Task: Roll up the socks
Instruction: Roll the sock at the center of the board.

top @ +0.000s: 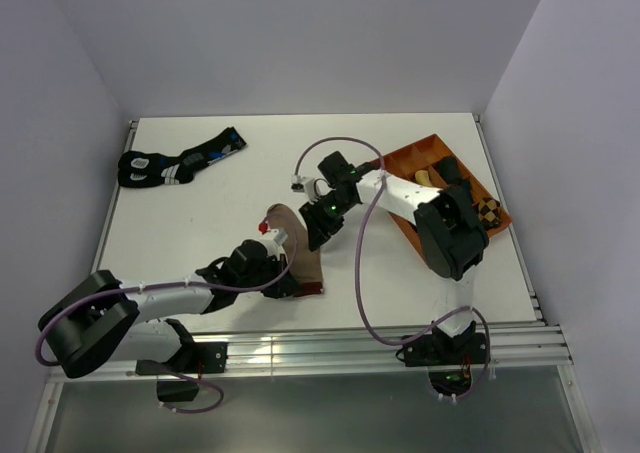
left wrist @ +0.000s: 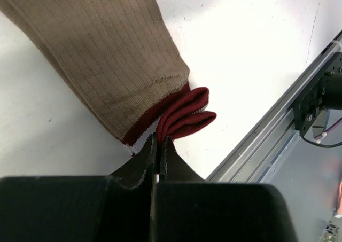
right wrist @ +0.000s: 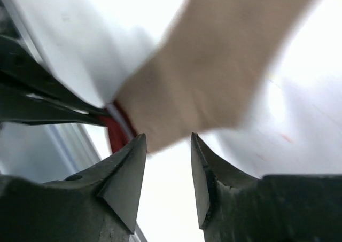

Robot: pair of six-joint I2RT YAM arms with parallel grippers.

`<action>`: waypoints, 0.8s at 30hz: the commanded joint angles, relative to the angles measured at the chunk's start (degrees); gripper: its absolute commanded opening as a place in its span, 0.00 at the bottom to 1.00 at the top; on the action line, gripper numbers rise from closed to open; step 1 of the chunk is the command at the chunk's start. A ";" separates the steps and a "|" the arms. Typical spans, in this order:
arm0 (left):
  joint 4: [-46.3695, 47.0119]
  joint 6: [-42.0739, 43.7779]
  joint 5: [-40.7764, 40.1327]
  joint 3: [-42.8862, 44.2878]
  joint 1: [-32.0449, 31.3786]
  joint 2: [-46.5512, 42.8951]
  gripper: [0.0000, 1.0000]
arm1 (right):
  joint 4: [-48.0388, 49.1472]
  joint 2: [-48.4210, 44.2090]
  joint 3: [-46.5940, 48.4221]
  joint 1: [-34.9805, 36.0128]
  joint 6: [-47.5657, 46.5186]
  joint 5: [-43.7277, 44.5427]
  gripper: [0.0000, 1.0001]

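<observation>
- The tan sock (top: 297,241) is laid on the desk (top: 200,223) near its front edge, just ahead of the two arms. Its maroon cuff (left wrist: 184,116) is bunched into a small fold at the near end.
- The left fingers (left wrist: 143,164) are pressed together, and the edge of that folded cuff is pinched between their tips.
- The right fingers (right wrist: 125,172) are spread with nothing between them — the sock's leg is seen blurred just beyond them, and whether it is touched cannot be told.
- The shorter white sock cannot be made out in any view.
- The step in hand is judged to be the very start of the roll: only the cuff has been gathered, and the whole leg is left flat.
- Next, the pinched cuff would need to be turned over onto the leg and carried along it. The leg is best pressed flat or steadied by the right fingers so that the cloth is not dragged across the desk.
- The roll would have to be kept tight and square to the leg, or it may be loosened at the pinch.
</observation>
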 commanded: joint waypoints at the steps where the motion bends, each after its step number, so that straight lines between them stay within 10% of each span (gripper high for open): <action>1: -2.64 -1.99 1.87 4.36 0.00 1.22 0.00 | 5.87 -6.09 -3.01 -2.76 2.45 4.56 0.45; 16: -4.14 -9.82 16.02 6.57 6.94 11.33 0.00 | 14.24 -29.03 -20.06 -2.77 -12.37 11.34 0.40; 24: -7.12 -11.58 22.00 11.92 7.73 15.02 0.00 | 18.44 -38.00 -31.65 9.17 -23.64 15.55 0.39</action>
